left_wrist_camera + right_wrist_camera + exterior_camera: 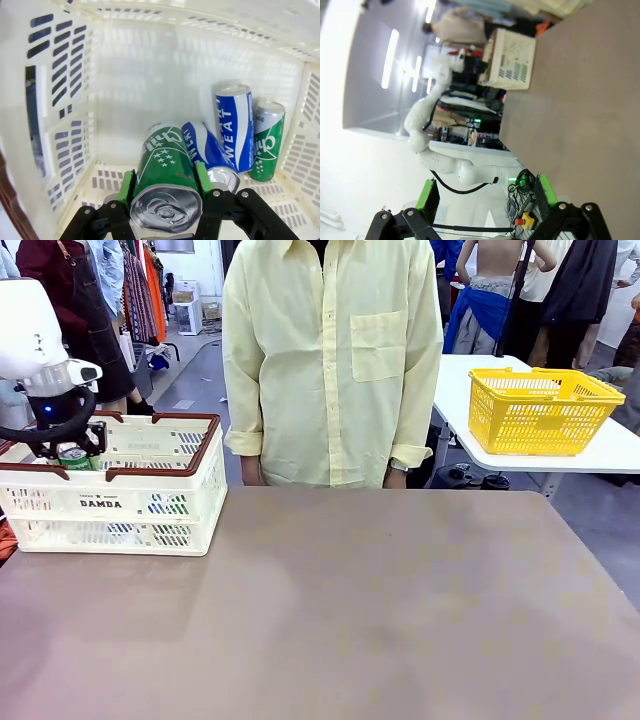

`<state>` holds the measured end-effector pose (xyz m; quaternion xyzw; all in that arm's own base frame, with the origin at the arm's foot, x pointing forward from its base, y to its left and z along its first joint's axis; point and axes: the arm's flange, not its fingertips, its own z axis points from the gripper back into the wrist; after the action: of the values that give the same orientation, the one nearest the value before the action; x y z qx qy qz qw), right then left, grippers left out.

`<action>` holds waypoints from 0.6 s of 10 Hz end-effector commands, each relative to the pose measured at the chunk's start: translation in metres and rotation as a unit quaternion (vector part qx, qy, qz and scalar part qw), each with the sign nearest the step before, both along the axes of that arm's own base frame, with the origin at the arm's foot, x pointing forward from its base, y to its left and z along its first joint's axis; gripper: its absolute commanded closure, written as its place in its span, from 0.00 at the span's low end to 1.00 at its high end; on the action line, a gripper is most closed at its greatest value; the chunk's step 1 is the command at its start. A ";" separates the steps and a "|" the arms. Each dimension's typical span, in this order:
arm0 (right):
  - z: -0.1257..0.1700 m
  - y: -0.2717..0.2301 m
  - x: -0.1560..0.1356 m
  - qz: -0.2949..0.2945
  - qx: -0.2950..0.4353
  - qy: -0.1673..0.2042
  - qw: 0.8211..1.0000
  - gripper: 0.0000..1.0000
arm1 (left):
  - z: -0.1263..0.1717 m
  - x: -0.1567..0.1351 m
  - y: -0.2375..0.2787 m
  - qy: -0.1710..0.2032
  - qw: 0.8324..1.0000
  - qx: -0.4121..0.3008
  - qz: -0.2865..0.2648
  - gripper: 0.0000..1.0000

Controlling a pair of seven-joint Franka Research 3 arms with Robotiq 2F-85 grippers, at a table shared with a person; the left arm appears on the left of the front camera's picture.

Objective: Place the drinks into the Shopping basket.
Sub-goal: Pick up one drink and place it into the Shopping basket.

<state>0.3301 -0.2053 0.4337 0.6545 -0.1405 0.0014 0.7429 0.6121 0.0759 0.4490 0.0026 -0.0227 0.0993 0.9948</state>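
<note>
White robot arms with black hands, and a person in a pale yellow shirt.

Smooth, round white left arm (28, 330) with a grey ring, a small blue light and a looping black cable. Left hand (165, 187) black with green pads and small silver screws. Right hand (485, 200) black too, with bright green pads. Person's shirt (332, 360) buttoned, with one chest pocket and long sleeves.

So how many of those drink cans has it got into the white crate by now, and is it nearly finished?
Three slim metal cans already lie inside the cream-white slotted crate: two blue ones and a green one. The left gripper is shut on another green can, held inside the crate and not yet let go. The brown table carries no further cans, so releasing this one looks like the last step.
</note>
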 end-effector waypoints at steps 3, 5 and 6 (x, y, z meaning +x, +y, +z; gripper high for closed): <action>0.007 0.002 0.001 -0.003 0.005 0.005 1.000 0.00 | 0.012 0.006 0.004 0.007 1.000 -0.007 -0.005 0.00; 0.007 0.002 0.001 -0.003 0.005 0.005 1.000 0.00 | 0.018 0.003 0.003 0.000 1.000 -0.003 -0.005 0.00; 0.007 0.002 0.001 -0.003 0.005 0.005 1.000 0.00 | 0.025 -0.001 0.003 -0.010 1.000 -0.005 -0.010 0.00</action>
<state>0.3301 -0.2053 0.4337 0.6545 -0.1405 0.0014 0.7429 0.6158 0.0757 0.4656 -0.0013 -0.0259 0.1000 0.9947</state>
